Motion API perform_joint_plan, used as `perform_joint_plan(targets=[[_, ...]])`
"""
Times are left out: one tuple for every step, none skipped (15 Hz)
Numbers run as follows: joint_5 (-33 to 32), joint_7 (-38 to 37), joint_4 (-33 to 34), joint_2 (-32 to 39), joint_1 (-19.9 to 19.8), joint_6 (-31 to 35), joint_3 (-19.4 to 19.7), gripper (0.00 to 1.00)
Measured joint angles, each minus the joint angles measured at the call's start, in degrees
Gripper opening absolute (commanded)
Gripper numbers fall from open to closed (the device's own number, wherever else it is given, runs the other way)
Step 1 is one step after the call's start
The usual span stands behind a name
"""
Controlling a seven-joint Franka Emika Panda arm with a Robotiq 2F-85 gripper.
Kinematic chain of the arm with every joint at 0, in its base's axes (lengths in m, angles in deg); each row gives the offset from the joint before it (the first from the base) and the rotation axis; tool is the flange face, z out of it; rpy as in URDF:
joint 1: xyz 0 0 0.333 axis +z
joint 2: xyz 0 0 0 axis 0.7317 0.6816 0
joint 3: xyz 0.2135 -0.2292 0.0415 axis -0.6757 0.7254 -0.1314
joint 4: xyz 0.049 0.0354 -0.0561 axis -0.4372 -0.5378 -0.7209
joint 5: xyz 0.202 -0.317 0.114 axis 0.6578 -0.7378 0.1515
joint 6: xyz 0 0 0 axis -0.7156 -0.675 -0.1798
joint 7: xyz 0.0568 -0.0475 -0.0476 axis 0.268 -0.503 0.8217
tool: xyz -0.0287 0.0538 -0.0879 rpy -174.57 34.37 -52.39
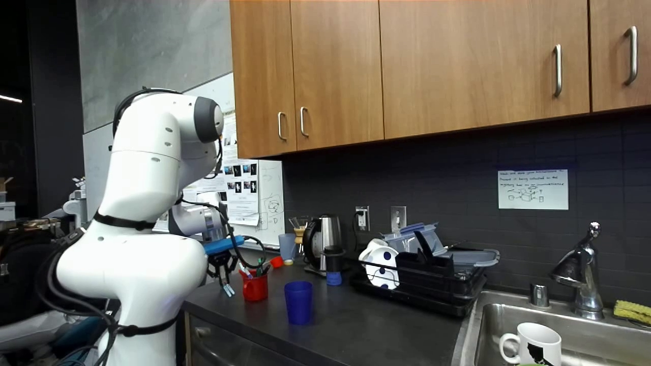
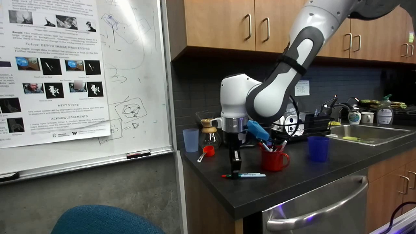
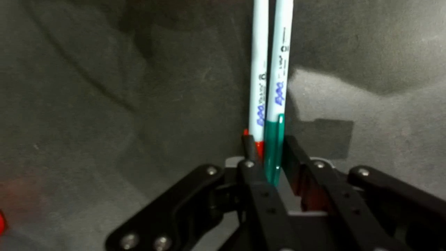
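My gripper (image 3: 267, 144) is at the capped ends of two slim white markers that lie side by side on the dark counter. Its fingers are nearly together, one on each side, and seem to touch the caps. The green-capped marker (image 3: 278, 73) is against the right finger in the wrist view. The red-capped marker (image 3: 258, 73) is beside it, its cap partly hidden by the left finger. In an exterior view the gripper (image 2: 235, 172) points straight down and its tip covers part of the markers (image 2: 253, 175). In an exterior view the gripper (image 1: 224, 279) is partly shaded.
A red mug (image 2: 273, 161) with pens stands beside the gripper. A blue cup (image 2: 318, 149) is further right. A red measuring spoon (image 2: 208, 150), a glass coffee maker (image 2: 210, 136) and a light blue cup (image 2: 190, 139) stand behind. A dish rack (image 1: 422, 279) is near the sink (image 1: 600, 340).
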Motion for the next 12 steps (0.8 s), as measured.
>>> perform_joint_plan(targets=[[0.00,0.03,0.00,-0.39,0.00,-0.06,-0.07,0.06],[-0.02,0.04,0.00,-0.96,0.00,-0.18,-0.17,0.06],[-0.05,0.04,0.01,-1.71,0.00,-0.37,-0.26,0.06],[-0.15,0.04,0.02,-2.53,0.00,-0.76,-0.34,0.06],[-0.19,0.04,0.04,-3.42,0.00,-1.24,-0.41,0.06],[-0.23,0.04,0.04,-4.30,0.00,-1.73,-0.47,0.51],[-0.44,0.04,0.05,-5.16,0.00,-2.34,-0.51,0.52],[-0.53,0.04,0.05,-5.78,0.00,-2.89,-0.52,0.56],[-0.58,0.04,0.04,-6.17,0.00,-3.43,-0.52,0.63],[-0.59,0.04,0.03,-6.28,-0.01,-3.79,-0.53,0.69],[-0.59,0.04,-0.02,-6.25,-0.08,-4.13,-0.52,0.74],[-0.59,0.04,-0.10,-6.15,-0.20,-4.33,-0.52,0.82]])
